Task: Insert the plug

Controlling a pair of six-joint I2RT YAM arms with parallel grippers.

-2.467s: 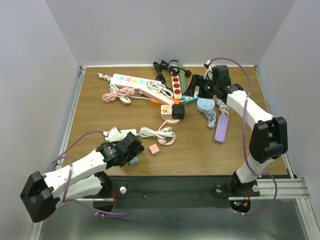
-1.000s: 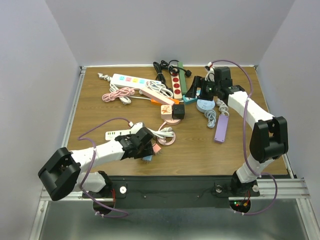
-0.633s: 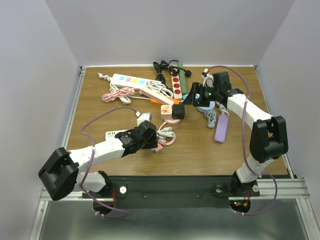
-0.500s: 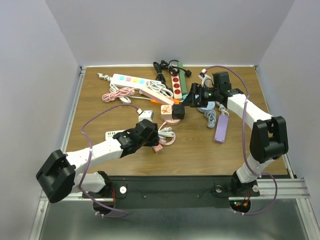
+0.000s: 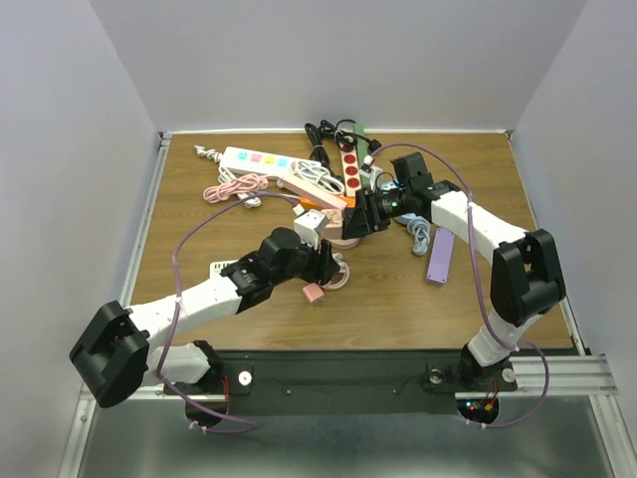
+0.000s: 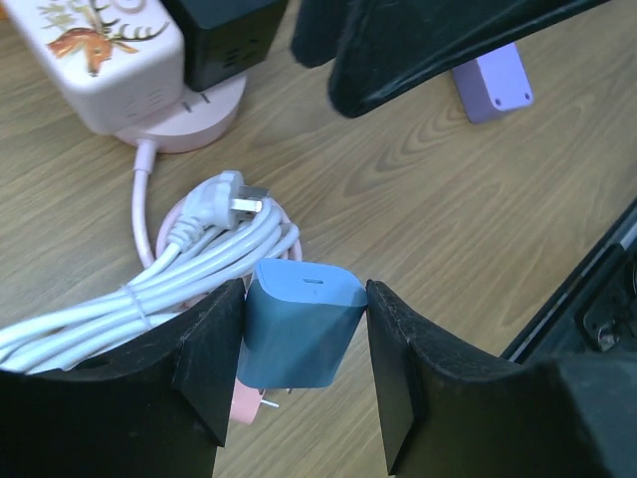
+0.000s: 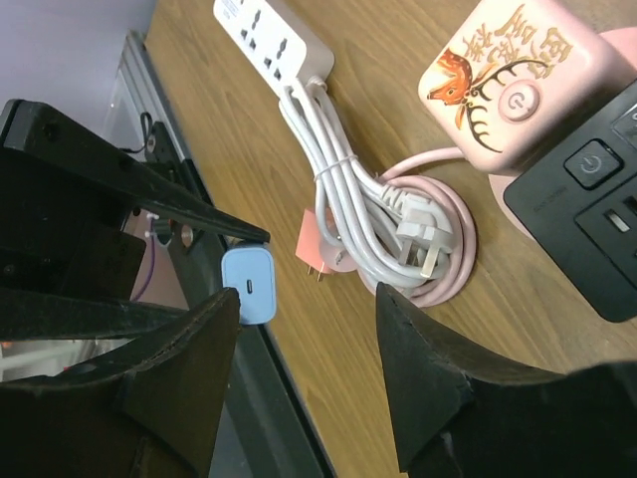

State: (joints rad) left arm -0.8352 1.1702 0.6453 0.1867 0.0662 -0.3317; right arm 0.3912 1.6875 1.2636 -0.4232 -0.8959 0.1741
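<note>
Blue plug (image 6: 299, 329) ×1, pinched by left end effector (image 6: 304, 294) | right end effector (image 7: 309, 319) spread

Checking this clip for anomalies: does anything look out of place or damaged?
Nothing damaged. A pink adapter lies loose beside the coiled white cable, near the blue charger held by the left gripper.

Overhead spans the table (image 5: 498, 167); close wrist views share blue plug (image 6: 299, 324).

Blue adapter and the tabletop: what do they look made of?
Blue adapter: likely moulded plastic with a satin finish, going by its even colour and soft rounded edges. Table: wood or wood-look laminate with a dull sheen. Grain lines show, but I cannot tell which.
</note>
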